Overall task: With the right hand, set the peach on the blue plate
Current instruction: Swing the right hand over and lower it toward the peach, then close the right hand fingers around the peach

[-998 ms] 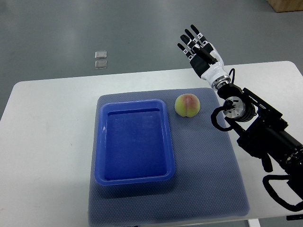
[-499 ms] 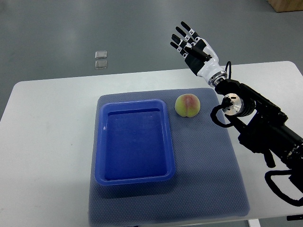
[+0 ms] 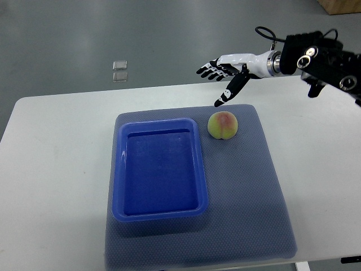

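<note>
Right hand [image 3: 224, 72] hovers spread above peach [image 3: 223, 125] beside blue plate [image 3: 159, 167].

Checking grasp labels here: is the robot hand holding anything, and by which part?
Nothing is held. The right robot hand is open above the peach, which lies on the mat, untouched.

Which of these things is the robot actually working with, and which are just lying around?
Part of the job:
- peach, on the grey mat
- blue plate, empty, left of the peach
- right hand, open, above and behind the peach, not touching it

Just lying about:
- grey mat under both
- white table
- two small clear squares on the floor beyond
</note>
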Robot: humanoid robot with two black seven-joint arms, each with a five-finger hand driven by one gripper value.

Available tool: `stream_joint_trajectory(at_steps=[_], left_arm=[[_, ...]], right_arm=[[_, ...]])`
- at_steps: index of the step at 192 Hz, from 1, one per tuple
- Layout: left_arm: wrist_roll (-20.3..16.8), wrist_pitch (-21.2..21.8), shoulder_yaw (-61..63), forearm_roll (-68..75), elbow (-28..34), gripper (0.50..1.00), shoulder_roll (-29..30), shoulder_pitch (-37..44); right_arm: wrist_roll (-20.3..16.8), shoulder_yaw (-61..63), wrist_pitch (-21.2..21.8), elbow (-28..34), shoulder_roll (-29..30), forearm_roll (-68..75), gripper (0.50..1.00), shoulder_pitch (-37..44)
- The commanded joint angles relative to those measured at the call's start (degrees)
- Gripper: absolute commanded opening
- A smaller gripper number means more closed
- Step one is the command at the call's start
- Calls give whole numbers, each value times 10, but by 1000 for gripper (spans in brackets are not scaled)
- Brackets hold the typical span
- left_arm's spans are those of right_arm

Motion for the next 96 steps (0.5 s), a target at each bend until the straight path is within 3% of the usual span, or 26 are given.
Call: stream_joint_trajectory(at_steps=[1,42,96], left_arm=[[-1,-1,0,-2,-2,1000,0,0],[0,0,-1,-3,-2,1000,0,0],[0,0,0,-4,-3,1000,0,0]], right_arm=[[-39,-78,32,23,-10,-12,932,76],[-43,-129,40,47,1,-17,932,121],[-43,-132,-4,44,39,-20,930,85]])
